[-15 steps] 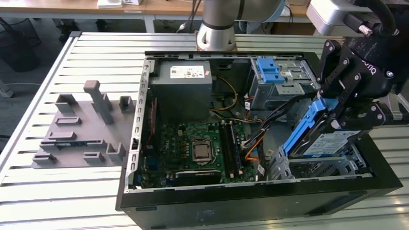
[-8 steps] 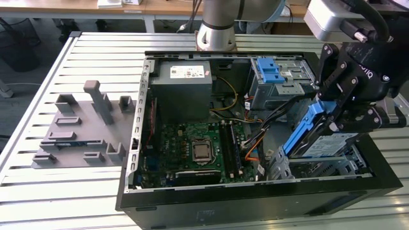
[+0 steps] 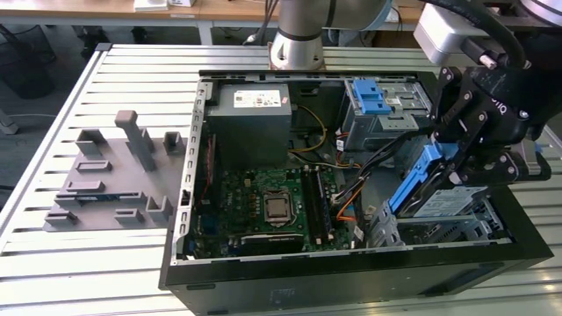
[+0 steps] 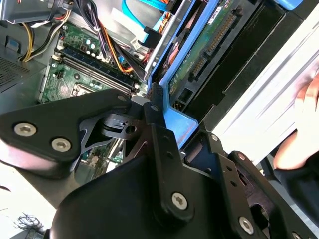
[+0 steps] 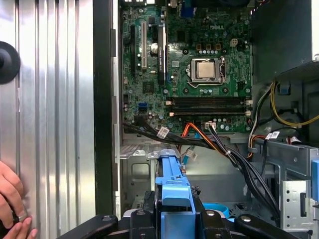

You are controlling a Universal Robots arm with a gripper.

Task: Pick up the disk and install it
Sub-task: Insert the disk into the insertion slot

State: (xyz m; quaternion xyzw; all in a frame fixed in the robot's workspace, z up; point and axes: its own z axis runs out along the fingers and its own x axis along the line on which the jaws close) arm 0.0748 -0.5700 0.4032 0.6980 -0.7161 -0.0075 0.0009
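Pincer (image 3: 459,172) clamped on the disk (image 3: 446,201), tilted in the computer case (image 3: 351,280) toward the exterior view's right, hand (image 5: 10,204) in first wrist view.

I counted one open computer case (image 3: 351,283) and one motherboard (image 3: 263,210) inside it. One grey power-supply box (image 3: 250,115) sat at twelve o'clock of the board. I also counted one disk (image 3: 449,201), one blue latch piece (image 3: 370,99) and one gripper (image 3: 459,176). One grey fixture (image 3: 105,184) sat at nine o'clock of the case in the exterior view.
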